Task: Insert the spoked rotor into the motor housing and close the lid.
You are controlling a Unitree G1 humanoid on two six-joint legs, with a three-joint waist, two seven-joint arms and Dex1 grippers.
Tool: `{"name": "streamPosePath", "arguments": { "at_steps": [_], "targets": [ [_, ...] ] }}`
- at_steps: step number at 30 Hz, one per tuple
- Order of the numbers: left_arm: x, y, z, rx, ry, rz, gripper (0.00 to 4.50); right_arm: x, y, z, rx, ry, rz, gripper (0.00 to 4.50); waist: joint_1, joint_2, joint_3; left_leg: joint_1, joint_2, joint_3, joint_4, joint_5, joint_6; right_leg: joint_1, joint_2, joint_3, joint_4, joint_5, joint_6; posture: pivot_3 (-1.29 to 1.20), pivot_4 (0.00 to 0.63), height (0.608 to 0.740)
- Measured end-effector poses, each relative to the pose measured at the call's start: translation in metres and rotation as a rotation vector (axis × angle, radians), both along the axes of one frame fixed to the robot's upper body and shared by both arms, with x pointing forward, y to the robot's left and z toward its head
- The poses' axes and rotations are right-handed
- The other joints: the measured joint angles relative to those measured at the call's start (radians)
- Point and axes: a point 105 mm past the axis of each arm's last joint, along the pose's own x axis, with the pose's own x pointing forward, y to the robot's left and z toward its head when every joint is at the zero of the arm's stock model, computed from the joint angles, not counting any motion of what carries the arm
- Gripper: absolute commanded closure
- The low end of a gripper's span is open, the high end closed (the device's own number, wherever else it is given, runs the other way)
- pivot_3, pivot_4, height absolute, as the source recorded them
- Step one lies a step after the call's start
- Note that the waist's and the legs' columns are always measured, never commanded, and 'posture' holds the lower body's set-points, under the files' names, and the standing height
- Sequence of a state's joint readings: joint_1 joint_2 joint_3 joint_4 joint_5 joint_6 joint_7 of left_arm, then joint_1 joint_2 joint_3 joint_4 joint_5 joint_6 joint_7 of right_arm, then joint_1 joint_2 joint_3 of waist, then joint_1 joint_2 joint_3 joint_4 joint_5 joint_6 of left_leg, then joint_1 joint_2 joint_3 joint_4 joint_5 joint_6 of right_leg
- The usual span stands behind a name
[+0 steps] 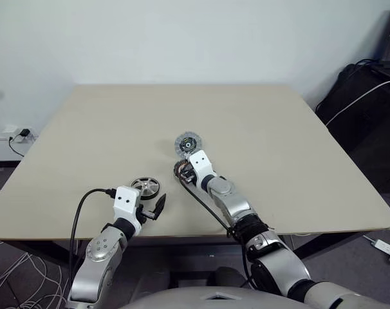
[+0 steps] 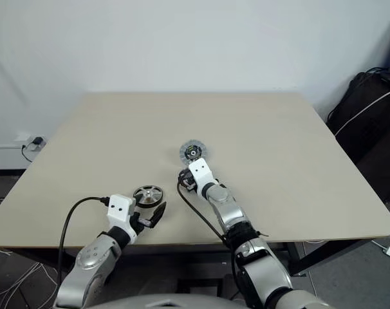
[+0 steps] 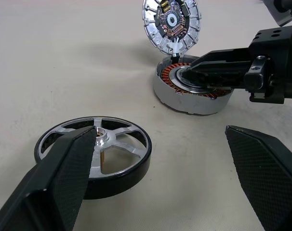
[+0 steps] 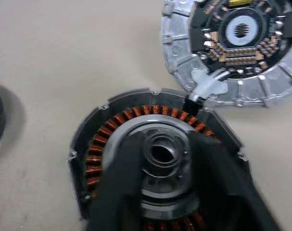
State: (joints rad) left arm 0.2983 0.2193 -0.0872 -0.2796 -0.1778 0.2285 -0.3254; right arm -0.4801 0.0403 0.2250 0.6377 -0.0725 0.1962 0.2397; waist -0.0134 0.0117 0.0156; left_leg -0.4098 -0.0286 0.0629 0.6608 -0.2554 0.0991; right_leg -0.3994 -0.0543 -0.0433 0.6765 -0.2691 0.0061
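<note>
**Motor parts on tan table: one moment's stock**

Landmark: motor housing [image 3: 193,91], a grey round cup with a ring of copper windings around a silver centre, lying open-side up near the middle of the table [image 1: 298,129].

- Lid [image 4: 232,48]: silver-grey disc, its inner face with dark centre and small copper parts turned toward the robot; stands tilted up just beyond the housing, joined to the housing's far rim by a small hinge tab.
- Spoked rotor [image 3: 95,154]: silver spokes, dark rim, shiny hub; flat on the table, well apart from the housing, toward the robot's left and nearer the table's front edge.
- Right gripper [image 1: 182,171]: reaches over the housing, black fingers [image 3: 218,72] lying across its silver centre, slightly parted.
- Left gripper [image 3: 160,183]: fingers spread wide, holding nothing; just beside the rotor, on the side away from the housing's far rim.
</note>
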Motion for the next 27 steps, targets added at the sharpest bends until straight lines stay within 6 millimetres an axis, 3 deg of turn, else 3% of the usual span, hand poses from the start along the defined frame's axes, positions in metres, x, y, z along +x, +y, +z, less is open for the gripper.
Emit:
{"name": "streamPosePath", "arguments": {
  "at_steps": [6,9,17,22,23,27],
  "targets": [
    [0.0,-0.001,0.0,-0.004,-0.003,-0.002,0.0,-0.005,-0.001,0.0,0.011,0.004,0.01,0.13,0.0,0.0,0.0,0.0,0.0,0.0,-0.001,0.0,0.0,0.0,0.0,0.0,0.0,0.0,0.0,0.0,0.0,0.74],
    [0.0,-0.001,0.001,-0.004,-0.003,-0.003,0.0,-0.006,-0.002,0.001,0.018,0.006,0.008,0.03,-0.001,0.0,0.0,0.0,0.0,0.0,-0.001,0.0,0.0,-0.001,0.0,0.0,0.0,0.0,0.0,0.0,0.0,0.74],
    [0.0,-0.002,0.001,-0.005,-0.004,-0.004,0.0,-0.003,0.004,0.018,0.052,-0.05,-0.005,2.59,0.0,0.001,0.0,0.0,0.0,0.0,-0.002,0.0,0.0,-0.001,0.0,0.0,0.0,0.0,0.0,0.0,0.0,0.74],
    [0.0,-0.001,0.001,-0.005,-0.004,-0.003,0.0,-0.002,0.002,0.016,0.024,-0.047,-0.02,4.24,-0.001,0.001,0.0,0.0,0.0,0.0,-0.002,0.0,0.0,-0.001,0.0,0.0,0.0,0.0,0.0,0.0,0.0,0.74],
    [0.0,-0.001,0.001,-0.005,-0.004,-0.003,0.0,-0.001,0.002,0.016,0.017,-0.044,-0.021,4.47,-0.001,0.001,0.0,0.0,0.0,0.0,-0.002,0.0,0.0,-0.002,0.0,0.0,0.0,0.0,0.0,0.0,0.0,0.74],
    [0.0,-0.001,0.0,-0.005,-0.002,-0.002,0.0,0.001,0.002,0.017,-0.001,-0.051,-0.021,4.47,-0.001,0.001,0.0,0.0,0.0,0.0,-0.002,0.0,0.0,-0.001,0.0,0.0,0.0,0.0,0.0,0.0,0.0,0.74]
  ]
}}
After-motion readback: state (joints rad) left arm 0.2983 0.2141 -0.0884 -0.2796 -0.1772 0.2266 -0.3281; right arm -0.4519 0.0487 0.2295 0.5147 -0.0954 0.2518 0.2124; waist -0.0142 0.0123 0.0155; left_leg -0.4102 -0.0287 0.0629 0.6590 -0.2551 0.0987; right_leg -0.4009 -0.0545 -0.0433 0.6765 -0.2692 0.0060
